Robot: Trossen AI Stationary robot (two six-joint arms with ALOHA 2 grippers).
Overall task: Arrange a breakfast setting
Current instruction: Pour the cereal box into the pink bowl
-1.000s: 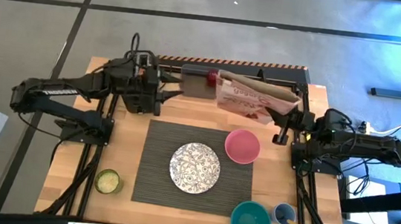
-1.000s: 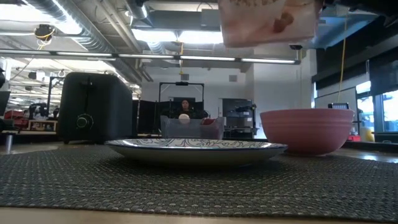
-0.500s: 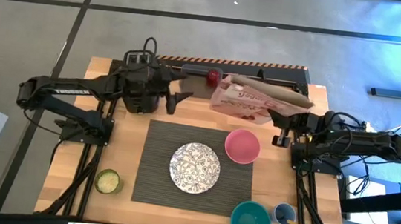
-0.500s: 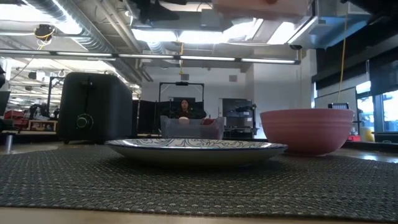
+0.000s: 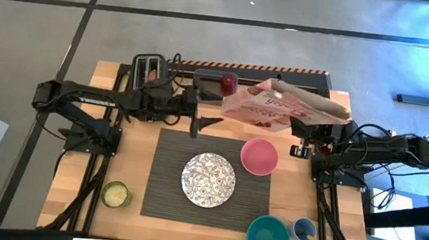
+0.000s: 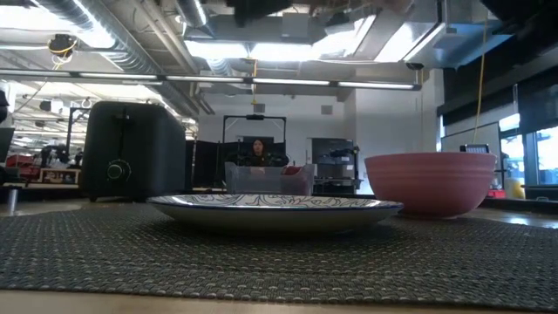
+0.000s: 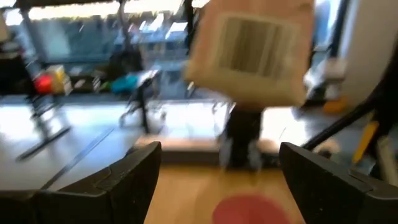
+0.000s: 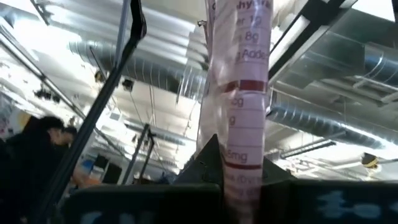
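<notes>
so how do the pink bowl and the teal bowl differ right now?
The pink bowl sits on the dark grey mat, at its right edge beside the patterned plate; the teal bowl sits off the mat on bare wood at the table's near edge. The teal bowl looks slightly larger. Both are upright and look empty.

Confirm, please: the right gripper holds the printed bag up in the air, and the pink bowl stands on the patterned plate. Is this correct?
Not fully. The pink bowl is not on the patterned plate; it stands beside it on the grey mat, as the high view shows. The right gripper does hold the printed bag up in the air.
</notes>
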